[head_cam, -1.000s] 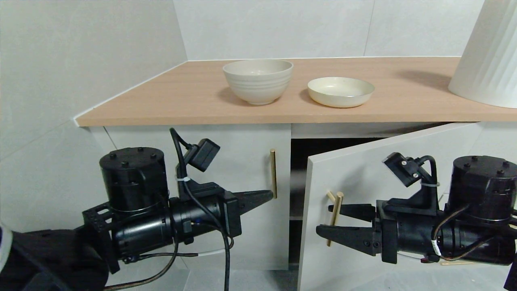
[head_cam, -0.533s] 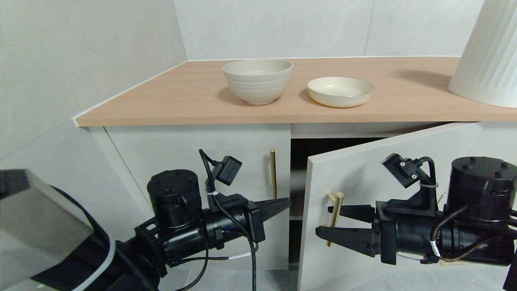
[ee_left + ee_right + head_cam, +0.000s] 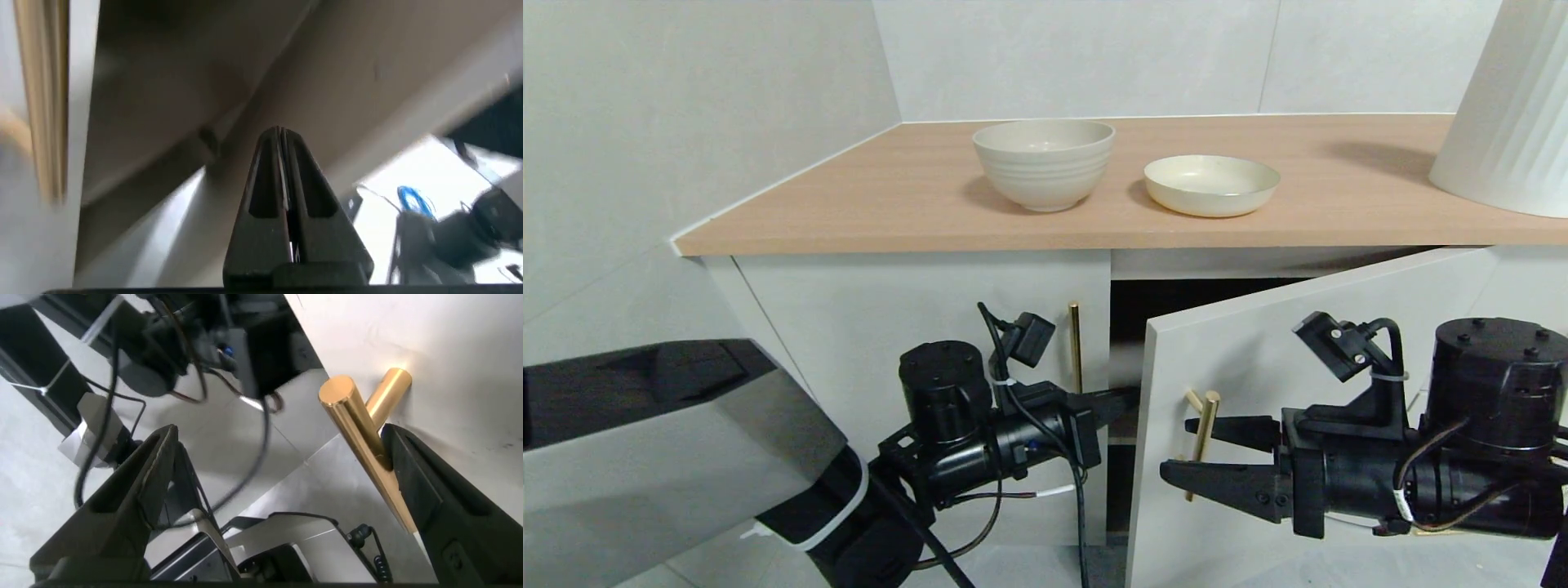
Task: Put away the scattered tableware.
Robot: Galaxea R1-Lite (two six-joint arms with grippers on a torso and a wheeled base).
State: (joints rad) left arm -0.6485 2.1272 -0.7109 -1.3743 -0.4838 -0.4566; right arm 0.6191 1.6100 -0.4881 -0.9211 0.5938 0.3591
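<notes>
1. My right claw (image 3: 1176, 447) gapes around the door handle (image 3: 1203, 425); closing off-centre, it could slip.
2. My clenched left claw (image 3: 1125, 400) could jam the door (image 3: 1258, 343); bowl (image 3: 1044, 163) and dish (image 3: 1211, 184) sit above, on the surface (image 3: 890, 204).

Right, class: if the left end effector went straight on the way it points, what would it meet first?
Probably the open cabinet door, near its free edge. The shut left end effector points into the gap beside it. Depth is unclear.

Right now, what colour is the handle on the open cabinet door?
The handle is shiny brass gold; the right wrist view shows it best.
</notes>
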